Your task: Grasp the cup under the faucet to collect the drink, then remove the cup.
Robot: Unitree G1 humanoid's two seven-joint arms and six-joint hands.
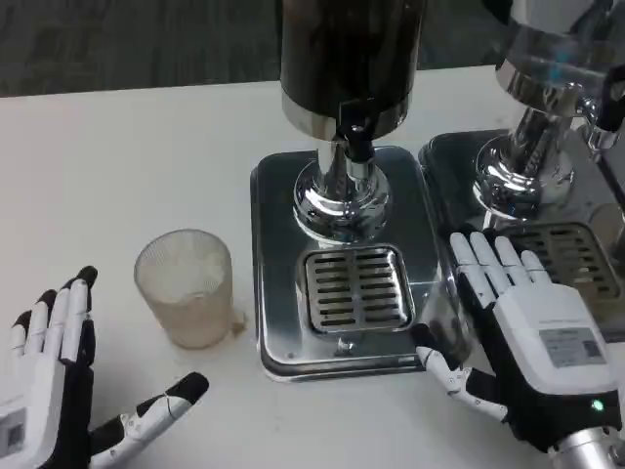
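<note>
While both hands lie low near the front edge of the white bench (117, 147), the cup (186, 286) stands upright and untouched on the bench surface, just left of the dispenser's steel drip tray (273, 195) and not under the faucet (357, 137). Cup: translucent, frosted-looking, mouth up; contents cannot be made out.

Left hand (49, 391): at the front-left corner, palm side down, fingers spread and pointing away toward the far edge, thumb angled out to the right. Holds nothing; a clear gap separates it from the cup.

Right hand (532, 337): at the front-right, white back facing up, fingers extended and apart, thumb out to the left beside the tray's front-right corner. Holds nothing. Fingertips lie over the left part of the right-hand drip tray; contact with it cannot be judged.

Dispenser: dark tank above a chrome pedestal, black faucet over the slotted grate (356, 286). Second dispenser (532, 147) stands at the right edge, on its own tray.
</note>
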